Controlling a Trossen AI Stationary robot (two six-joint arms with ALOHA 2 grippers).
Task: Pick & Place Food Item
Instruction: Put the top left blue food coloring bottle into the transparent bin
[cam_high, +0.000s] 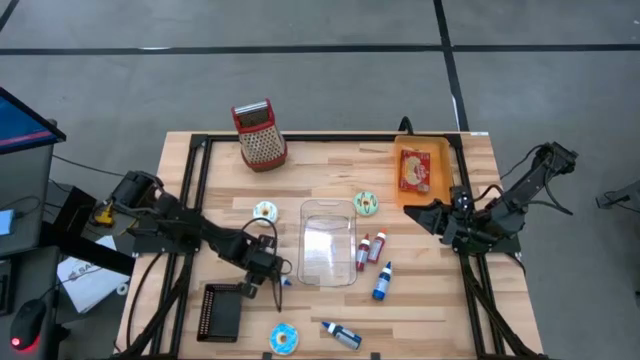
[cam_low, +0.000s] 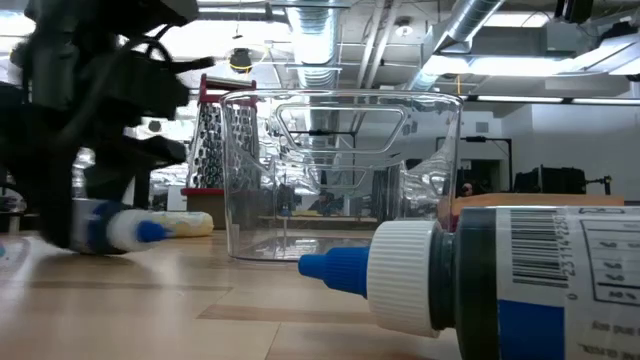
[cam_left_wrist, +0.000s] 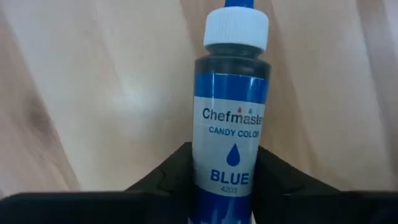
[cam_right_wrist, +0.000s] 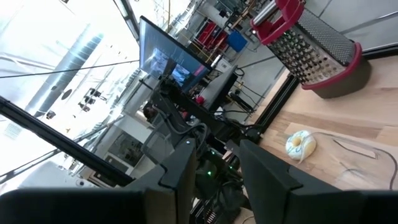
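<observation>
So your left gripper (cam_high: 272, 281) is down on the table at the near left, just left of the clear container (cam_high: 328, 243), and its fingers (cam_left_wrist: 168, 180) are clamped on either side of a blue candy-color bottle (cam_left_wrist: 231, 124) lying flat on the wood; you can read "BLUE" on the label from the left wrist view. In the low view that same bottle (cam_low: 125, 230) lies on its side under the dark arm, blue tip pointing right toward the container (cam_low: 340, 175). Your right gripper (cam_high: 428, 215) is parked up off the table at the right edge, just near of the orange tray (cam_high: 423, 170), fingers (cam_right_wrist: 180, 168) part-way apart with nothing between them. Other stuff around: two red bottles (cam_high: 370, 248) and another blue one (cam_high: 382, 281) right of the container, a box grater (cam_high: 259, 135) at the far side, and a black rack (cam_high: 220, 312) near left.
</observation>
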